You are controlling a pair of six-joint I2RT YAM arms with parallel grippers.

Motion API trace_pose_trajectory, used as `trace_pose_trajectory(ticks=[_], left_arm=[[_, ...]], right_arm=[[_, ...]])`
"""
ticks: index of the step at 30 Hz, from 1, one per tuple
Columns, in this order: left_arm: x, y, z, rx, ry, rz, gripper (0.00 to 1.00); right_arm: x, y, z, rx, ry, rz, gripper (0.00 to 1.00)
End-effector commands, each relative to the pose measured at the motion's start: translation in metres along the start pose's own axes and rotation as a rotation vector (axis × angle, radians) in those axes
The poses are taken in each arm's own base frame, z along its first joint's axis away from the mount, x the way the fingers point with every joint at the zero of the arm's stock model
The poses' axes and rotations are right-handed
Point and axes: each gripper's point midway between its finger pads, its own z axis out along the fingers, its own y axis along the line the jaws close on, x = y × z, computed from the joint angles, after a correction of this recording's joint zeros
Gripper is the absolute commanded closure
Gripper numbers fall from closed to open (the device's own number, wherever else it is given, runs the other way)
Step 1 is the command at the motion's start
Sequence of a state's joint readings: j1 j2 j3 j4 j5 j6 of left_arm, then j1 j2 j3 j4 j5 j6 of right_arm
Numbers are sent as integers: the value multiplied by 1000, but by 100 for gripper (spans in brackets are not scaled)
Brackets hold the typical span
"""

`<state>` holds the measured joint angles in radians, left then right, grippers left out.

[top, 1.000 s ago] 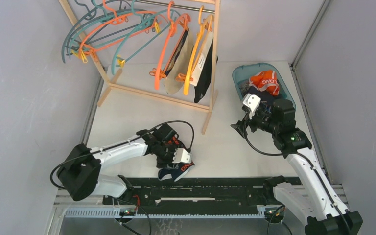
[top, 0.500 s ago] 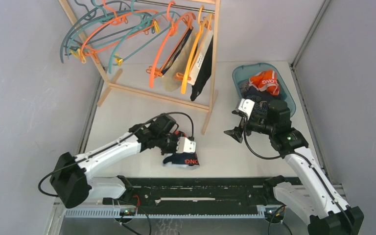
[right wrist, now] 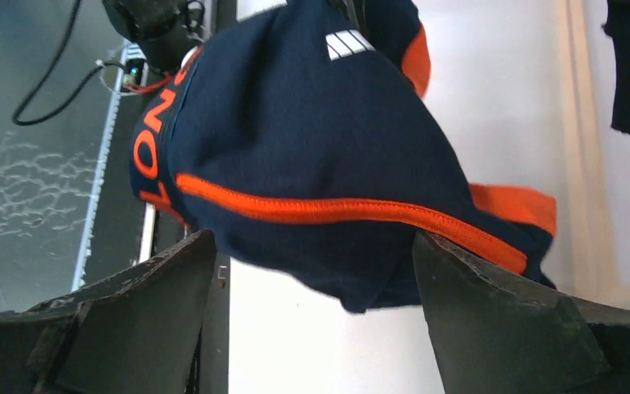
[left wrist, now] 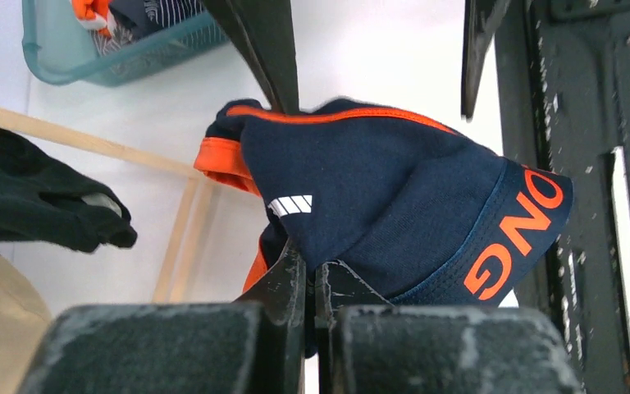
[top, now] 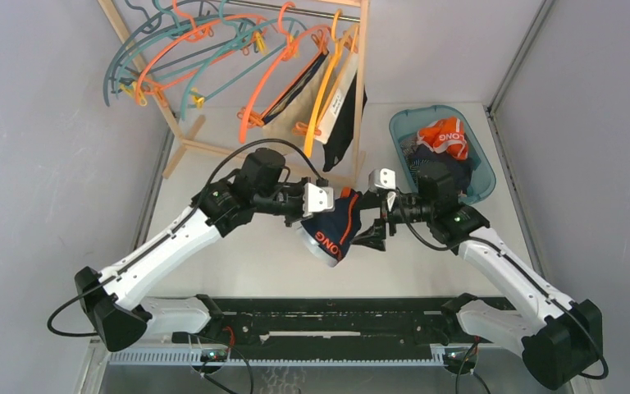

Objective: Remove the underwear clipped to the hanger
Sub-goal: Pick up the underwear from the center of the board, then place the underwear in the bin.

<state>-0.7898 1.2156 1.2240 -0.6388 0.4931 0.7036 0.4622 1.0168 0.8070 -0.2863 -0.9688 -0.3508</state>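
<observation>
The navy briefs with orange trim [top: 338, 228] hung in the air above the worktop [top: 254, 264], in the centre of the top view, free of any hanger. The left end effector [top: 333, 215] was clamped on one edge of this cloth, its fingers pressed together on a fold, as the left wrist view showed at the bottom centre. The right end effector [top: 372, 236] was just beside the briefs on their right side, and its fingers [right wrist: 143, 308] stood wide apart with the cloth between them, not closed on it. In the upper centre, beige briefs [top: 295, 121] and black briefs [top: 343, 127] were clipped on orange hangers [top: 250, 105] at the wooden rack [top: 362, 49]. In the upper right, a teal basket [top: 482, 176] on the worktop held more briefs [top: 445, 135], orange and navy ones.
</observation>
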Motion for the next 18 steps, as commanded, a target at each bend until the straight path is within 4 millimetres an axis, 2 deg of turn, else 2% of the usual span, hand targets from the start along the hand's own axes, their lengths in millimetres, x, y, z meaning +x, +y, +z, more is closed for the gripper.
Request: trace_pose_trajectory(ticks=[1, 5, 7, 12, 14, 16, 18], left_arm=[[-45, 4, 0, 22, -154, -91, 100], [-49, -2, 6, 38, -195, -128, 100], [-50, -8, 10, 55, -206, -139, 100], [-48, -14, 13, 76, -215, -148, 100], [-48, -15, 13, 83, -217, -149, 95], [-48, -16, 12, 82, -218, -151, 84], [-49, -16, 9, 79, -220, -145, 73]], right_arm=[[-45, 9, 10, -84, -116, -50, 12], [-44, 13, 22, -102, -109, -48, 16], [-44, 15, 25, -112, -108, -47, 24], [-44, 17, 21, -111, -107, -58, 60], [-47, 15, 15, -100, -116, -69, 79], [-48, 10, 7, -68, -121, -76, 99], [-51, 2, -6, -15, -131, -83, 100]])
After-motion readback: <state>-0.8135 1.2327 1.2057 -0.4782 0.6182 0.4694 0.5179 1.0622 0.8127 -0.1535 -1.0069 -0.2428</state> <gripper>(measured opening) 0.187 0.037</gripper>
